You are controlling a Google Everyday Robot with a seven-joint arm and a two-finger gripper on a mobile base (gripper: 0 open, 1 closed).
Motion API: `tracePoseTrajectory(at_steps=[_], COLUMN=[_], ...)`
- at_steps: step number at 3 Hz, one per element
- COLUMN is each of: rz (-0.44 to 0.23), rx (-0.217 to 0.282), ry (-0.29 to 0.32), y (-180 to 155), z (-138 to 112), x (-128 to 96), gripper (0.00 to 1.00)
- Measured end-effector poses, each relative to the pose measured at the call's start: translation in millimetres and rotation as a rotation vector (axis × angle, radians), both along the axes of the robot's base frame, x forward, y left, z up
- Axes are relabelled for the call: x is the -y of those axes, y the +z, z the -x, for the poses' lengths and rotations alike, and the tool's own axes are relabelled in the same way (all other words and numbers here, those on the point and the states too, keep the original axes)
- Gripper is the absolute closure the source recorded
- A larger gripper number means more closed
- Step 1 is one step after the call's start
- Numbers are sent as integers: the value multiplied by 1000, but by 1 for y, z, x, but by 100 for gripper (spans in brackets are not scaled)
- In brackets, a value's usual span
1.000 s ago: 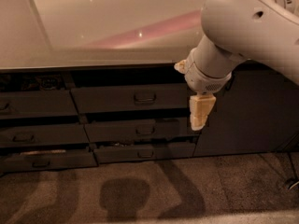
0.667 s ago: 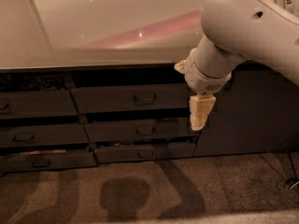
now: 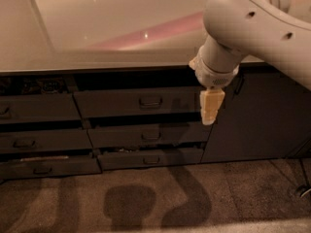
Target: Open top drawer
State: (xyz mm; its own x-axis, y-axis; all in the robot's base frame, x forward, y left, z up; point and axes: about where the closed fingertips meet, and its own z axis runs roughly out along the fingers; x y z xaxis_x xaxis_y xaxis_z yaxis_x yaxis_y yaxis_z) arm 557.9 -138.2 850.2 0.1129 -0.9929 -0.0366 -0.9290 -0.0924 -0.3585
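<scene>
Camera view: gripper (image 3: 212,107) below the counter's front edge, right of centre.
Gripper: cream, points down from the white arm (image 3: 252,28) and holds nothing; its opening cannot be told, nor whether it touches the top drawer (image 3: 121,102), whose right end it overlaps. Top drawer: under the front edge, middle stack, loop handle (image 3: 150,102) at centre, dark gap above. Counter (image 3: 97,23): pale, glossy, pink streak. Two lower drawers (image 3: 146,136); plain door (image 3: 257,120) to the right; carpet (image 3: 146,198) with shadows. Left stack (image 3: 34,108) is cut off by the frame.
</scene>
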Motion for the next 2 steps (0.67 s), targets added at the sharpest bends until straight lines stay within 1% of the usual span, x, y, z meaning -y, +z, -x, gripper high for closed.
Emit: tracePoseTrajectory(at_steps=[1, 2], rz=[41, 26], rx=[9, 11], ry=[-79, -113], y=[-16, -28], z=[-42, -66], x=[31, 47], gripper=[0, 0])
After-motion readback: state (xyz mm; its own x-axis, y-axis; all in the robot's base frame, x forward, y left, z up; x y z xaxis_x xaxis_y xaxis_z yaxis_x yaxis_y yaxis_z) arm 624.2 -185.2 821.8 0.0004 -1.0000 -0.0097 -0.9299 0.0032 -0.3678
